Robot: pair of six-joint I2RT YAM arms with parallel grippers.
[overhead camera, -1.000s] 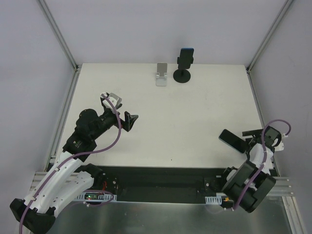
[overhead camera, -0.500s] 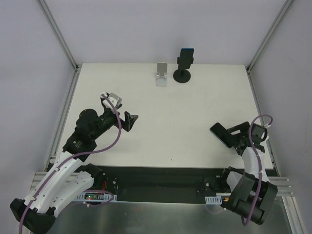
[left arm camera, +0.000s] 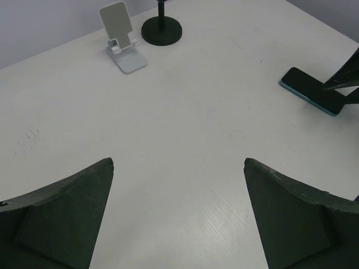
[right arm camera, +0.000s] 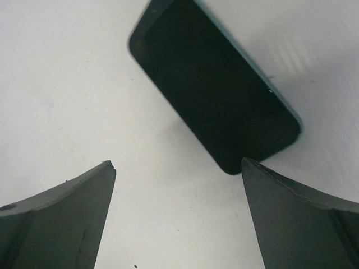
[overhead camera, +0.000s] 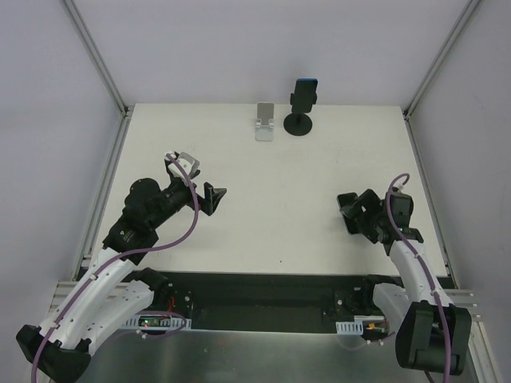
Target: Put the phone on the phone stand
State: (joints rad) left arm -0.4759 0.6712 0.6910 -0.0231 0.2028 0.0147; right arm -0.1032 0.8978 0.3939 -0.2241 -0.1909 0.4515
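Jaws both wide, empty; wrist views show phone (right arm camera: pixel 213 92) flat by right pair; overhead partly hides it.

The right arm has swung in from the right edge of the bench (overhead camera: pixel 279 199) toward the middle, its wide-open pincer (overhead camera: pixel 367 217) just above the phone (overhead camera: pixel 349 211), which now lies farther left.

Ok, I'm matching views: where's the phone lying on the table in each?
Top external: phone right of centre, by the right gripper.
Left wrist: phone far right, upper half.
Right wrist: phone upper centre.
Shared landmark: the right gripper beside it.
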